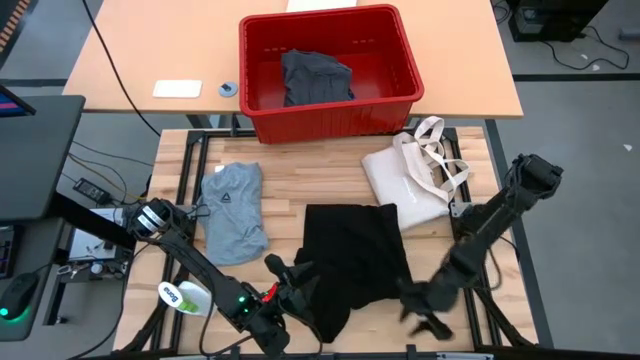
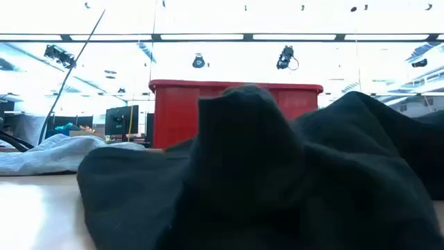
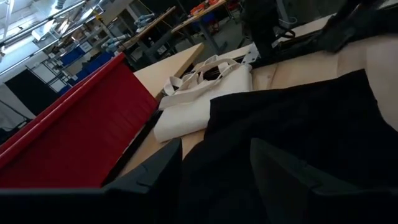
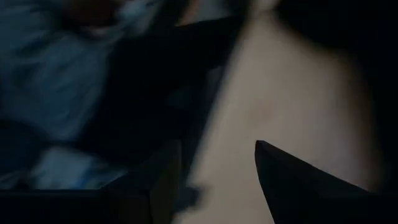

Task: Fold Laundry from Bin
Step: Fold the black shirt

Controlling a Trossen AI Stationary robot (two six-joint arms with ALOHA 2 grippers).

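We see the black garment (image 1: 355,262) spread on the wooden table (image 1: 310,180), near its front edge; left gripper (image 1: 292,280) at its front-left corner, fingers apart with black cloth between them, grip unclear; right gripper (image 1: 415,305) just off its front-right edge, fingers apart over bare wood; grey T-shirt (image 1: 232,212) lies left; red bin (image 1: 330,70) behind holds a dark grey garment (image 1: 316,77); cream tote bag (image 1: 412,172) right.

Garment (image 1: 353,258) betw. T-shirt (image 1: 232,210) & tote (image 1: 410,178); bin (image 1: 400,100) behind.
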